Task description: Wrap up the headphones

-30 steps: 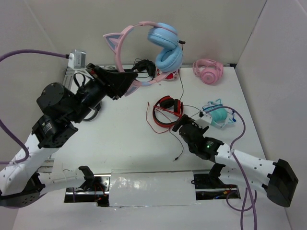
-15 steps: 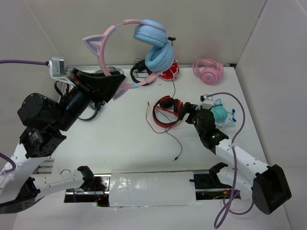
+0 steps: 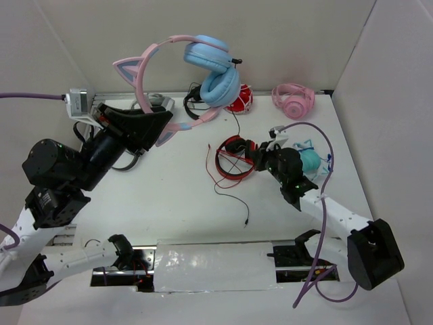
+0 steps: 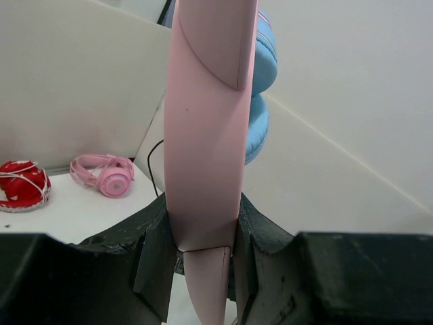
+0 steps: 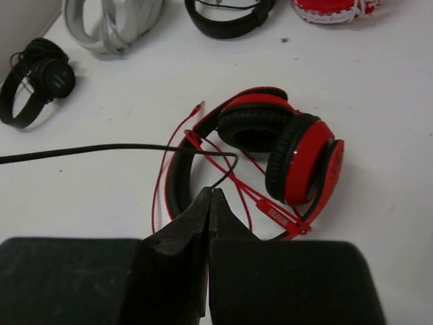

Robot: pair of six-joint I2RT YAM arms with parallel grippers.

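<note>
Down at the near edge, a crinkled foil strip [image 3: 213, 261] lies between the two arm bases. The white table [image 3: 169, 196] spreads out beyond it, matte and bare in front of the left arm.

The right tool [image 3: 262, 159] is low over the table with its fingers pressed fully together. In the wrist view [image 5: 210, 196] the black cable [image 5: 101, 147] runs in from the left, doubles back and goes straight into those closed tips, so it looks pinched there. Just ahead of the tips lie the red-and-black headphones [image 5: 270, 149], their thin red lead looped loosely around them. Further ahead and to the left are small black headphones [image 5: 40, 81], and beyond those a grey-white pair [image 5: 111, 24].

The left tool [image 3: 159, 125] is raised well above the table and clamped tight on the headphones [image 3: 145, 64]. In its own view [image 4: 203, 237] the pink band [image 4: 206, 122] stands straight up between the fingers. The cat ears and blue cups [image 3: 213, 68] hang high in the air beyond it.

Far past both tools, the all-pink headphones [image 3: 293, 99] rest on the table by the back wall [image 3: 291, 34]. Plain beige panels close the table in at the back and on both sides.
</note>
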